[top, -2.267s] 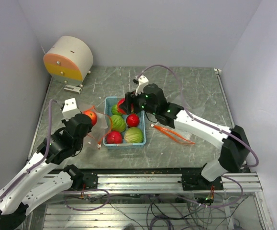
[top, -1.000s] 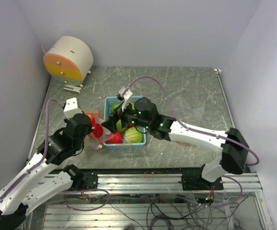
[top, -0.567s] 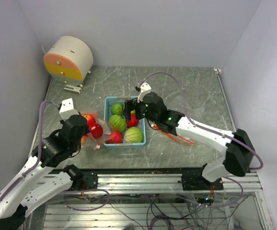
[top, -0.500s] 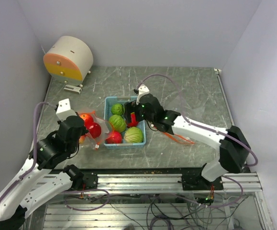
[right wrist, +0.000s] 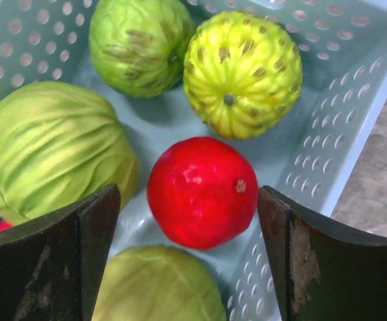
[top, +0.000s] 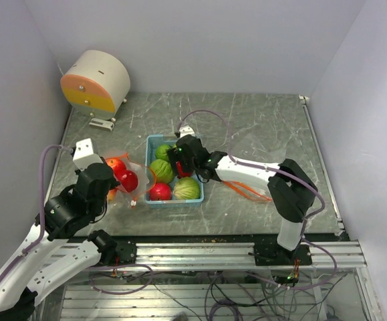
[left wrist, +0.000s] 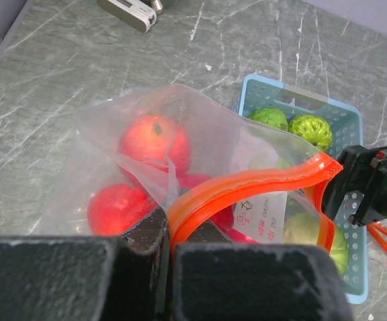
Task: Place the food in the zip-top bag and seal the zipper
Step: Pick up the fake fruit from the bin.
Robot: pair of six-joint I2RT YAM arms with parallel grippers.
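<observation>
The zip-top bag [left wrist: 180, 134] is clear and holds red food [left wrist: 153, 140] inside. My left gripper [left wrist: 166, 247] is shut on its orange zipper [left wrist: 246, 184] rim, which keeps the mouth open toward the light blue basket [left wrist: 353, 120]. From above, the bag [top: 123, 177] lies just left of the basket [top: 196, 194]. My right gripper [right wrist: 188, 200] is open, low in the basket, with a finger on each side of a glossy red fruit [right wrist: 201, 192] and a gap at both. Green melon-like fruits [right wrist: 49, 147] and a yellow-green one [right wrist: 243, 63] lie around it.
A cream and orange round device [top: 96, 81] stands at the back left. A loose orange strip [top: 246, 188] lies on the table right of the basket. The basket wall [right wrist: 353, 93] is close to my right finger [right wrist: 313, 261]. Walls enclose the table on three sides.
My right gripper left the bag's mouth, returned to the basket and came down around a red fruit, jaws narrowing slightly. One more red fruit is in the bag. The left arm drew the bag leftward.
</observation>
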